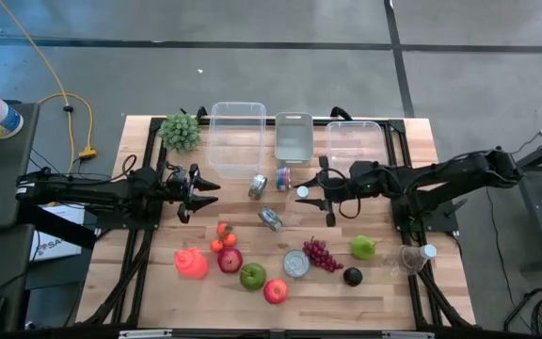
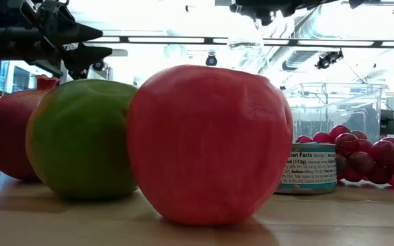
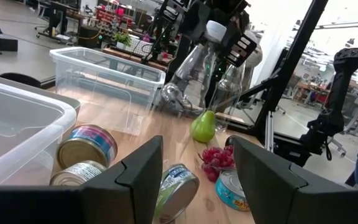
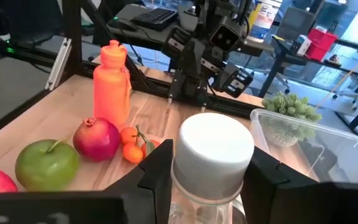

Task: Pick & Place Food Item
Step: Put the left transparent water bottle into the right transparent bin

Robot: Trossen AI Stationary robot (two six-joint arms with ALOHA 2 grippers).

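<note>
Right tool was clenched round a clear white-capped plastic bottle, held aloft above the table; placing seemingly came next. Left tool hung released.

Your right arm reaches in from the right side, stretched toward the middle of the counter, and its right claw has its fingers set on either side of a clear bottle's white cap, held raised. Your left arm lies extended from the left side, its left claw hanging above the counter with the fingers apart and nothing between them.
</note>
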